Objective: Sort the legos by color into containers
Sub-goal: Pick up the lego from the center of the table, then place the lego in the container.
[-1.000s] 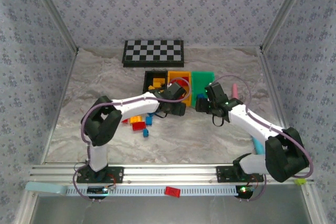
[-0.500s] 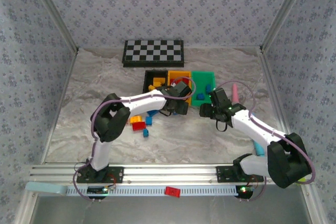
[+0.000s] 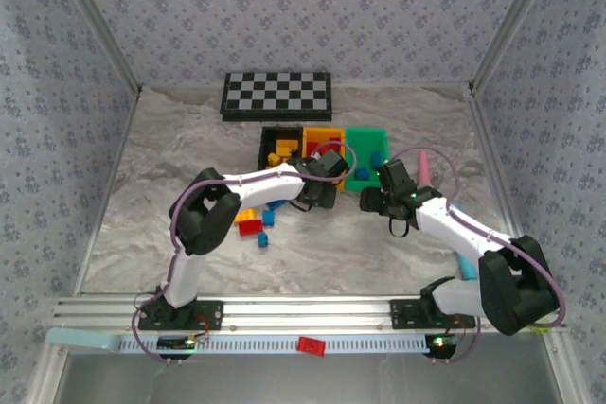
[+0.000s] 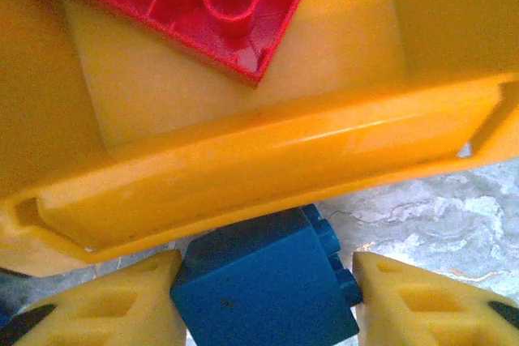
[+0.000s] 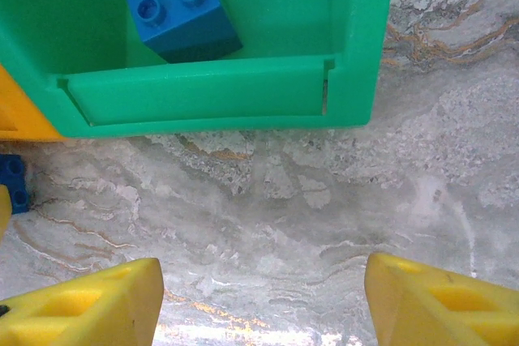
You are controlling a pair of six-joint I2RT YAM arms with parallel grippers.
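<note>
Left hand (image 4: 264, 304) pinches a blue brick (image 4: 255, 277) on the worktop (image 4: 430, 208) just beside the yellow bin (image 4: 268, 160); right hand (image 5: 261, 301) gapes wide near the green bin (image 5: 203, 96).

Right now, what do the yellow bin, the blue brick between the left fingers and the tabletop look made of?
Yellow bin: moulded plastic, glossy highlights along its rim. Blue brick: hard plastic, satin, crisp studs. Tabletop: veined grey marble look; stone or print, unclear.
</note>
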